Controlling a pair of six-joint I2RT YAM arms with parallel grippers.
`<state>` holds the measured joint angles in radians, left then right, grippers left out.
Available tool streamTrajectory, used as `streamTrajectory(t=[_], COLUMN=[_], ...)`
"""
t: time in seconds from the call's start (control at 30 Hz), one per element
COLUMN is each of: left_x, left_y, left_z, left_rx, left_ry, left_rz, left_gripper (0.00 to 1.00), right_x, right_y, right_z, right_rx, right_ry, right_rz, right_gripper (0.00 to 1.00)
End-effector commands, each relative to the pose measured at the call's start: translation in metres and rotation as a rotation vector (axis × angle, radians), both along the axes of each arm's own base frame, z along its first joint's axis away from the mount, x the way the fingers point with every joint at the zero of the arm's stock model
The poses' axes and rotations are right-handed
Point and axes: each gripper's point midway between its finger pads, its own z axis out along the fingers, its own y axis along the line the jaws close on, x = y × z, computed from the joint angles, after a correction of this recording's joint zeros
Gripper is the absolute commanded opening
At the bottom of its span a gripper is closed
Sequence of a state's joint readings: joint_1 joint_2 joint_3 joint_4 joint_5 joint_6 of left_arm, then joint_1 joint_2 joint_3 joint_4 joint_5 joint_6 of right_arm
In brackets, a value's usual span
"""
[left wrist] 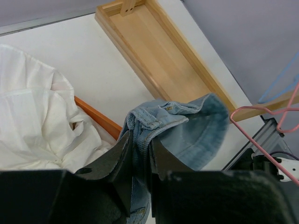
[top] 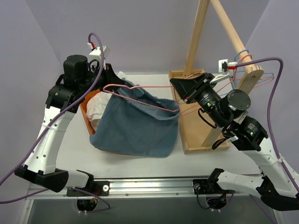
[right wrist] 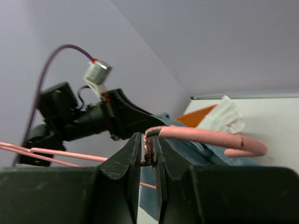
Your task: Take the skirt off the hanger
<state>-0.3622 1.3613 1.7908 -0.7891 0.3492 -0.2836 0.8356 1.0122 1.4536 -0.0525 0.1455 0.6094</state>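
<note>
Left gripper (left wrist: 140, 147) pinches the denim skirt (top: 135, 128) by its waistband, while my right gripper (right wrist: 148, 150) clamps the pink hanger (right wrist: 205, 137) at its twisted neck. Removal looks done (none of the top edge still hangs on the wire). Faded blue and rumpled, the skirt hangs over the table (top: 140, 163) beside the wooden rack (top: 191, 135).

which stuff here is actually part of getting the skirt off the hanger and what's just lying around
For the job: denim skirt, pink hanger.
Lying about: white cloth, orange bin, wooden rack.
</note>
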Motion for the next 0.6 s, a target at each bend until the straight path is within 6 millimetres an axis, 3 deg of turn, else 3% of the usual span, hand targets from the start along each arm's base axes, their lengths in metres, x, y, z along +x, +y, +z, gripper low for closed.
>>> streamTrajectory(t=[0.0,0.17,0.2,0.23,0.27,0.3,0.37,0.4,0.57], left_x=[-0.008,0.003,0.005,0.012,0.015,0.013,0.022,0.023,0.019], left_y=[-0.017,0.005,0.016,0.030,0.040,0.050,0.066,0.069,0.083], left_z=[0.046,0.052,0.071,0.066,0.074,0.096,0.110,0.119,0.190], left_rx=[-0.137,-0.090,-0.075,-0.039,-0.017,-0.020,-0.024,-0.033,-0.106], left_ry=[-0.119,-0.127,-0.178,-0.151,-0.179,-0.232,-0.259,-0.280,-0.493], left_rz=[-0.107,-0.044,0.003,0.056,0.086,0.116,0.173,0.182,0.226], left_gripper=[0.02,0.02,0.02,0.02,0.02,0.02,0.02,0.02,0.02], right_x=[-0.020,-0.033,-0.037,-0.038,-0.037,-0.044,-0.047,-0.047,-0.050], right_y=[0.001,0.008,0.005,0.002,-0.001,-0.011,-0.015,-0.024,-0.032], right_z=[0.077,0.092,0.093,0.093,0.089,0.092,0.086,0.087,0.077], right_rx=[0.225,0.272,0.274,0.276,0.278,0.297,0.300,0.309,0.265], right_ry=[-0.155,-0.183,-0.185,-0.184,-0.177,-0.191,-0.185,-0.184,-0.162], right_rz=[0.102,0.189,0.189,0.183,0.169,0.163,0.155,0.124,0.102], right_gripper=[0.00,0.00,0.00,0.00,0.00,0.00,0.00,0.00,0.00])
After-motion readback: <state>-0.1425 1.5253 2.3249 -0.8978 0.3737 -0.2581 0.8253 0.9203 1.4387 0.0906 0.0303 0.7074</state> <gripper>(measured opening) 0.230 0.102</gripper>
